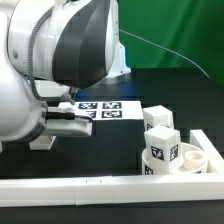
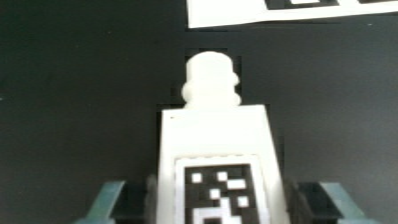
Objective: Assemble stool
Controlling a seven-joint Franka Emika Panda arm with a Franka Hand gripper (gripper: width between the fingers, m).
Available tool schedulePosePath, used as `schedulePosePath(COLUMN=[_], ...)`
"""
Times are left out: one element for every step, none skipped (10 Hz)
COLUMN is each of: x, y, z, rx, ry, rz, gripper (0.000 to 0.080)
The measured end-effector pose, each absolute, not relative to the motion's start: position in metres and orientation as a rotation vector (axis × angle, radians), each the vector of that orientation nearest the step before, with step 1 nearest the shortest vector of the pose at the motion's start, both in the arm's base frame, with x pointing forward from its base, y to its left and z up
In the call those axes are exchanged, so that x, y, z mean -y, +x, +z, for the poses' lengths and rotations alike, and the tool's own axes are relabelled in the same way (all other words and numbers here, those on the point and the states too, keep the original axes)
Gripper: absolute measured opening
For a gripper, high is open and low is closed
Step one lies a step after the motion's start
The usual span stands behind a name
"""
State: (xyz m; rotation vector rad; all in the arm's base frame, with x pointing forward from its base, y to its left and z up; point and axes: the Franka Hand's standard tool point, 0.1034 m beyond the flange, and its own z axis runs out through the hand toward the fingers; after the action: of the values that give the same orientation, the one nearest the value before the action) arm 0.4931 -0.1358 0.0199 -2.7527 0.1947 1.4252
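Now clamped between the fingers (image 2: 217, 202): a leg (image 2: 217, 140), long axis running straight out ahead, threaded tip leading over the bench (image 2: 71, 90).

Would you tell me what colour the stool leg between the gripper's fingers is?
The leg is white, with a black-and-white square tag; wrist view shows it best.

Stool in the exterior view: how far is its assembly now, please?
Done: nothing is clearly joined. Blocky white tagged legs stand bunched at the thick round white seat disc; I cannot tell whether any is socketed. In hand: the gripper is closed around one more white tagged leg. Left: bringing that leg to the seat and fitting it.
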Motion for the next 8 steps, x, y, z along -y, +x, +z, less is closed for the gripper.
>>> schedulePosePath(x=[0.131,0.118,0.107,0.1,0.099,0.105,0.108,0.105], y=[0.497,0.51,0.521,0.528,0.533,0.533,0.543,0.553], z=[0.027,0.053,0.079,0.099,0.108,0.097,0.089,0.093], rx=[-0.197,-0.171,-0.155,-0.14,-0.128,-0.102,-0.097,-0.086], ry=[-2.753,-2.775,-2.799,-2.809,-2.83,-2.854,-2.91,-2.984], rz=[1.433,1.403,1.364,1.346,1.323,1.295,1.196,1.04], gripper=[0.0333,0.0333,0.0334,0.0334,0.0334,0.0334,0.0334,0.0334])
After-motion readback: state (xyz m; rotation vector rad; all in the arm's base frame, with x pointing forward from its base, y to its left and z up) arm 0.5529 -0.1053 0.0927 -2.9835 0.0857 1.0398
